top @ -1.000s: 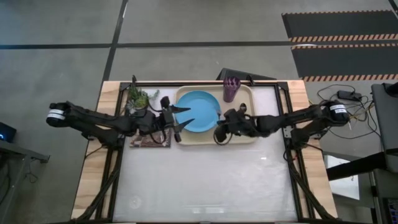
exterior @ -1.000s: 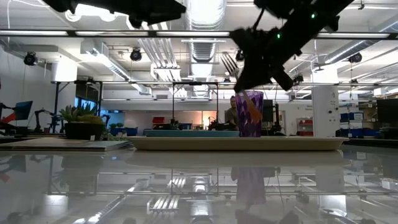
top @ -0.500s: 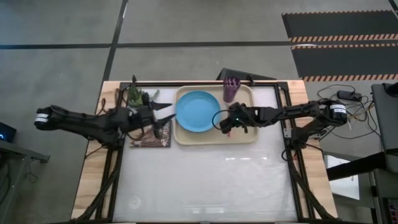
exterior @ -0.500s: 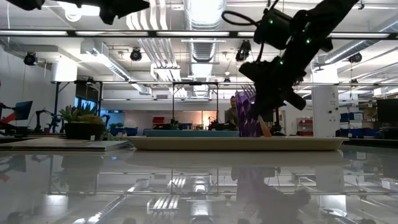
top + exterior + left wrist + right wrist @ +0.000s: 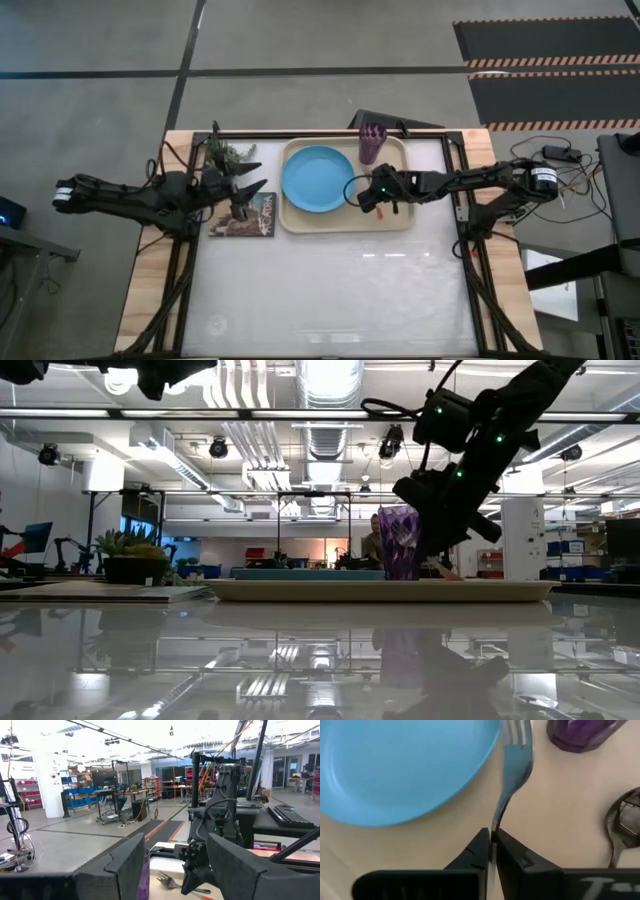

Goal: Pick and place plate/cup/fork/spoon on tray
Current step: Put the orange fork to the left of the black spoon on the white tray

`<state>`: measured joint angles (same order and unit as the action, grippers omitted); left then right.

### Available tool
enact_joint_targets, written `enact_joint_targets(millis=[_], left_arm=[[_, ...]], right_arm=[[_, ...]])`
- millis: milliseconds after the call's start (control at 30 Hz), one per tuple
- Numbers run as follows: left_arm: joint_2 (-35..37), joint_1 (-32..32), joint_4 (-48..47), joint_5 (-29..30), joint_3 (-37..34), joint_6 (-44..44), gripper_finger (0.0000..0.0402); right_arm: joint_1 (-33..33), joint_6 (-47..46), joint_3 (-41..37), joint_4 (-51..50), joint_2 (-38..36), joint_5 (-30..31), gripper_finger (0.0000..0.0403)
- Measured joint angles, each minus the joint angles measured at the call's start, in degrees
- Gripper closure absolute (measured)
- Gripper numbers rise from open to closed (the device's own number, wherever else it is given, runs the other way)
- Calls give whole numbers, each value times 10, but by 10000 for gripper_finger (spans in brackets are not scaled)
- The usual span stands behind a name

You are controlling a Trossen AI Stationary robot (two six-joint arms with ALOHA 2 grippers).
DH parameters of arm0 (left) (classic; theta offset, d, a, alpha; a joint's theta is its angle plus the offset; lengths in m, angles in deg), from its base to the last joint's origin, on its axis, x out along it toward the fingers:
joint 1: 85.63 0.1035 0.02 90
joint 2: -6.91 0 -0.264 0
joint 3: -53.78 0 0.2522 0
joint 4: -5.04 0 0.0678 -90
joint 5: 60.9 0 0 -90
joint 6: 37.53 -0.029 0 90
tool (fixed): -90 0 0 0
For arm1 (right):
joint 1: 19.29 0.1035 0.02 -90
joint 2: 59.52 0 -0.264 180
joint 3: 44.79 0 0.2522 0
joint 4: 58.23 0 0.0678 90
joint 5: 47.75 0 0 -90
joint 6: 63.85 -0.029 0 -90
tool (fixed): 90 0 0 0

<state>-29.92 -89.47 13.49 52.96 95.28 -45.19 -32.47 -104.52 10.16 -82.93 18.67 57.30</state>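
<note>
The right gripper (image 5: 371, 193) has come down over the tray (image 5: 400, 219) in the last second and now sits low beside the plate (image 5: 317, 178), pinching the fork (image 5: 512, 765) by its neck. In the right wrist view the tines reach forward of the gripper, just beside the plate's rim and near the cup (image 5: 582, 731); the spoon (image 5: 621, 827) lies on the tray to one side. The fork looks close to the tray floor, so letting go is probably the next step. The left gripper (image 5: 243, 183), fingers spread and empty, has drawn back from the plate to above the book (image 5: 243, 217) on the counter (image 5: 330, 290).
</note>
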Motion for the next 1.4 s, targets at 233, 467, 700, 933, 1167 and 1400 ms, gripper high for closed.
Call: enact_joint_targets(millis=[233,467,700,933,1167,1400], left_arm=[[-2,0,-1,0,0,0,205],[-1,0,1,0,0,0,205],[-5,0,0,0,0,-1,205],[-5,0,1,0,0,-1,205],[-20,0,16,0,1,-2,205],[-34,0,31,0,3,-2,205]], right_arm=[[-2,-23,0,-32,0,17,336],[-2,-4,7,-56,-2,-6,303],[8,35,6,-95,-1,-85,355],[27,40,-6,-97,0,-44,392],[27,76,-6,-5,0,-19,392],[12,84,-6,10,10,-1,392]])
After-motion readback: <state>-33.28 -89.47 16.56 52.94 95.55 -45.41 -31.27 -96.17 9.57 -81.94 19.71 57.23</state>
